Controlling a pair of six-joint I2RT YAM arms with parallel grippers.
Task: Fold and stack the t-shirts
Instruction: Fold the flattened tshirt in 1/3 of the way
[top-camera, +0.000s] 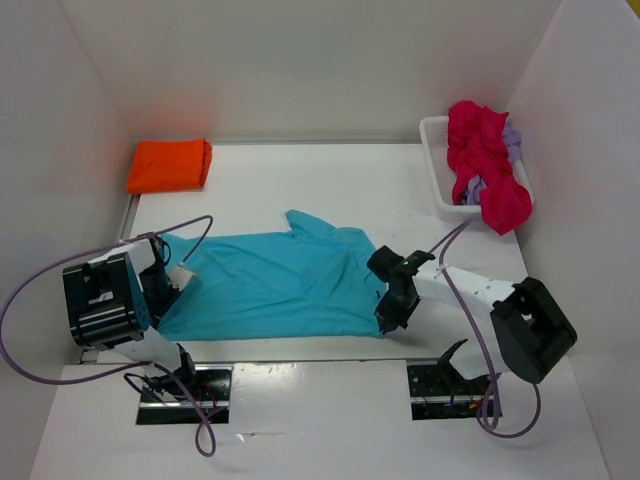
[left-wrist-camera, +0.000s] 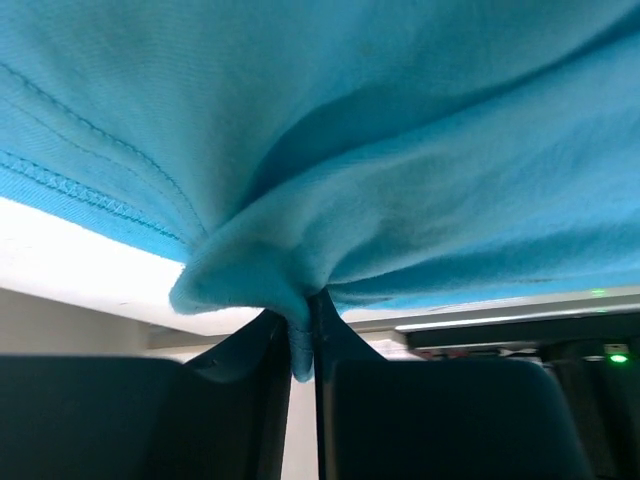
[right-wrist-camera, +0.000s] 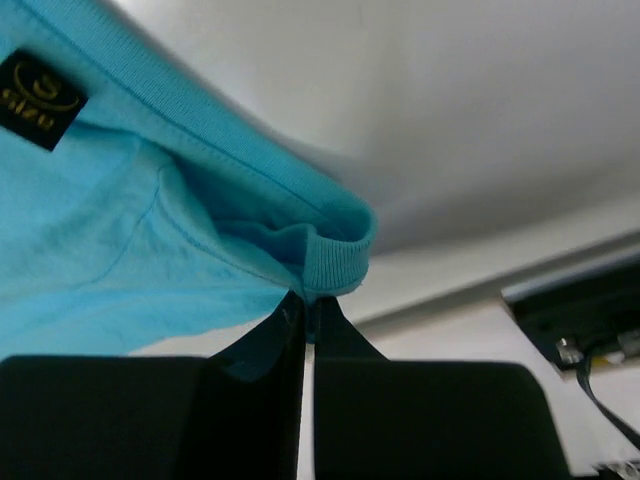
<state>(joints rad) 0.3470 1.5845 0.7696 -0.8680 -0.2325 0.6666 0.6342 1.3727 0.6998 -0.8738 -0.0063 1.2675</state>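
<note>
White table (top-camera: 300, 180): turquoise shirt (top-camera: 270, 285) spread flat; left gripper (top-camera: 172, 283) pinches hem (left-wrist-camera: 100, 190), right gripper (top-camera: 392, 305) pinches collar (right-wrist-camera: 335, 260). Lift both evenly, keep cloth taut for clean fold.

The top camera sits high behind the arms and looks down and forward over the whole counter (top-camera: 300, 190), with the arm bases (top-camera: 185, 390) at its bottom edge. Each wrist camera sits just behind its own gripper and looks out along the fingers, so the left gripper (left-wrist-camera: 303, 335) and right gripper (right-wrist-camera: 305, 315) rise dark from the bottom of their frames. Both are very close to the turquoise t-shirt (top-camera: 270, 285), the one thing all three views share: the left sees its stitched hem, the right its labelled collar.
</note>
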